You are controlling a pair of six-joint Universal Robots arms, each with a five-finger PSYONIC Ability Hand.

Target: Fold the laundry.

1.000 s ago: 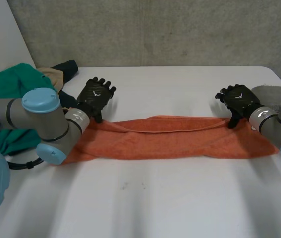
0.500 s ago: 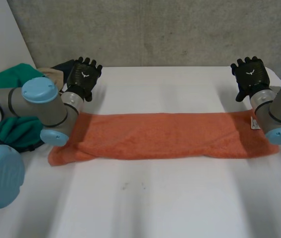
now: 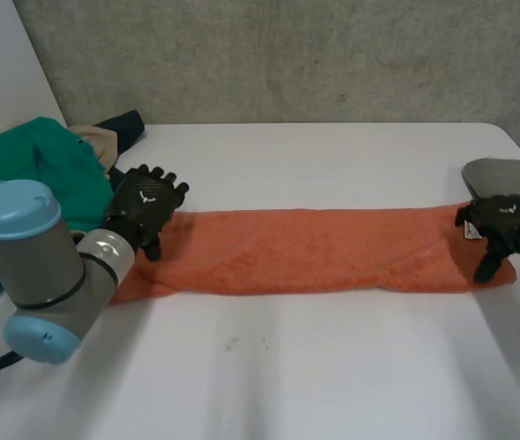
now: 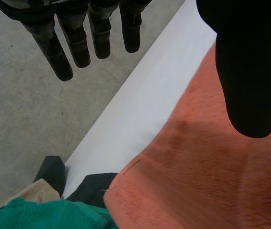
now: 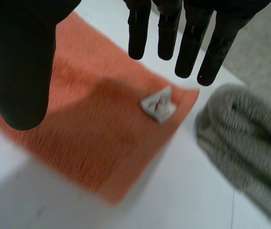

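Hovering over towel (image 3: 315,249), seemingly: left hand (image 3: 145,203), right hand (image 3: 503,220)

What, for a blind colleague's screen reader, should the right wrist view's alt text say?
The open right hand hovers over the end of an orange towel with a white tag near its corner; a grey cloth lies beside it on the table.
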